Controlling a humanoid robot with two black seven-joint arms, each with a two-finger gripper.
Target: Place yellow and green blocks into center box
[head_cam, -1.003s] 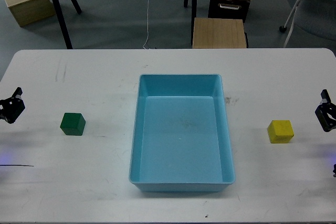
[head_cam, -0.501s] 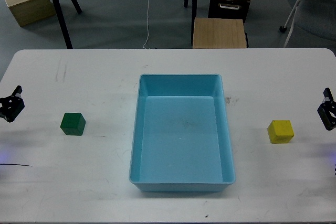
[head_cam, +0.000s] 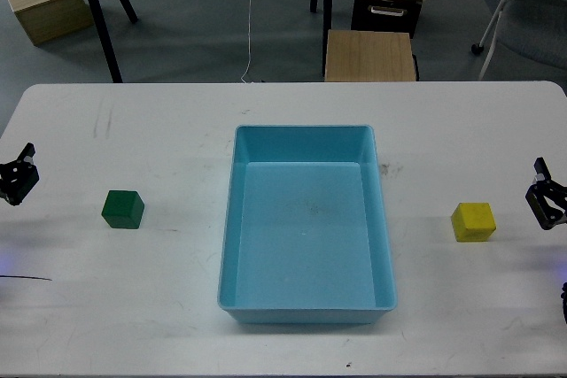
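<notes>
Movement since a second ago is slight and confined to the two claws; both blocks and the tray sit where they were. The right claw (head_cam: 544,203) has moved a little toward the front and shifted a touch inward from the bench's right edge, now just beside the yellow block (head_cam: 473,221) but not touching it, which reads as the start of a reach for that cube. The left claw (head_cam: 18,181) has eased slightly outward and up at the left edge, well apart from the green block (head_cam: 122,209), so it looks to be waiting or only beginning. Nothing has been grasped yet, and the light-blue center box (head_cam: 306,308) in the middle of the white bench (head_cam: 177,325) holds neither cube, so the task is at its very beginning. The green block rests on the bench left of the box, the yellow block on the bench right of it, each clear of the tray wall. Only the tips of both arms show, low over the bench at its side edges, pointing roughly inward. The right claw appears to have its two fingers spread, with a gap visible between them; the left one is small and dark, and whether its fingers are parted or together I cannot tell.
</notes>
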